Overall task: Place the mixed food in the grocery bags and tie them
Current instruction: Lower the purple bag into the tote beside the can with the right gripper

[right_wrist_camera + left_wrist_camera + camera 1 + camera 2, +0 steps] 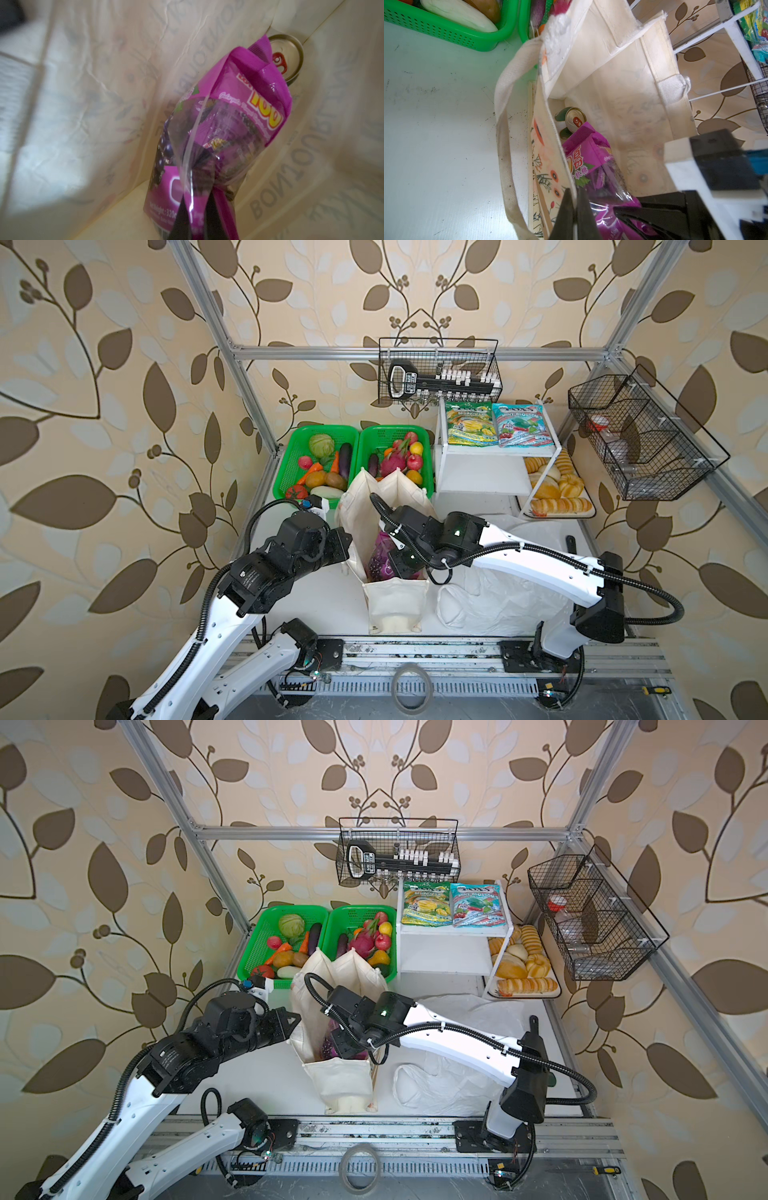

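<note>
The cream cloth tote [395,605] stands open at mid-table. My left gripper [574,190] is shut on the rim of its left wall. My right gripper [197,199] reaches down inside the tote, shut on the end of the purple packet [228,124], which hangs over the small green can [574,120] standing on the bottom. The white plastic carrier bag [490,597] lies crumpled to the right of the tote. The blue snack pouch [523,425] is on the white shelf. The pink dragon fruit [392,462], red apple [414,461] and yellow-orange fruit [414,477] sit in the right green basket.
Two green mesh baskets [286,460] of toy produce stand behind the tote. A white shelf [478,481] holds a green-yellow pouch [471,425], with sliced bread [557,489] on a tray beside it. Black wire baskets [640,439] hang on the frame.
</note>
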Robot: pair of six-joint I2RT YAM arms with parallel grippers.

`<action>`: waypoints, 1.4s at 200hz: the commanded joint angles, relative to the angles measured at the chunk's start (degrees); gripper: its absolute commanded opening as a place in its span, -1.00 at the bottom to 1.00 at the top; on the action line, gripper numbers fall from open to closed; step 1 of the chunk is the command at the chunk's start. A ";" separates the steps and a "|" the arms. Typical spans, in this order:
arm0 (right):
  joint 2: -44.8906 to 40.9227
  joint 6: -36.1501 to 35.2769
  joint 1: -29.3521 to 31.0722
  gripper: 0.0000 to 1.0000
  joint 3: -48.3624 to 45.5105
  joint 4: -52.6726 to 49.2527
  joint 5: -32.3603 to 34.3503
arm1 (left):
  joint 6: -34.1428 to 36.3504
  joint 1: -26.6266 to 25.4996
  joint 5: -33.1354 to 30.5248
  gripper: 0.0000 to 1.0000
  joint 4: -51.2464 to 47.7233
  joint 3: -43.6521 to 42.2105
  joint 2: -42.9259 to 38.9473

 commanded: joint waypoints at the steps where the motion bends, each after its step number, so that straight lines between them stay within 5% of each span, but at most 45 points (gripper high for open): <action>1: 0.33 2.12 0.99 -1.00 1.55 2.54 -5.36 | 1.27 0.52 -0.57 -1.00 2.68 0.23 -0.29; 58: 3.38 1.15 0.29 -0.80 -2.52 6.08 -12.27 | 1.45 0.57 -1.50 -1.00 2.11 0.82 -0.17; 88: 3.45 0.99 0.02 -0.28 -2.70 6.69 -13.88 | 1.15 0.48 -2.21 -1.00 1.81 0.75 -0.66; 129: -0.53 0.92 -1.06 -0.02 -2.88 8.87 -15.21 | 0.84 0.57 -3.26 -1.00 1.38 0.94 -0.77; 155: -3.53 0.58 -2.78 -0.04 -4.00 10.04 -15.23 | 0.87 0.48 -4.45 -1.00 0.95 1.47 -0.77; 221: 0.67 -1.58 -2.43 -0.61 -9.02 11.46 -15.29 | 0.57 0.55 -5.34 -1.00 1.23 1.94 -1.04; 280: 4.64 -6.71 -0.70 -0.55 -0.33 4.90 -6.13 | 0.14 0.56 -7.14 -1.00 1.45 2.93 -1.35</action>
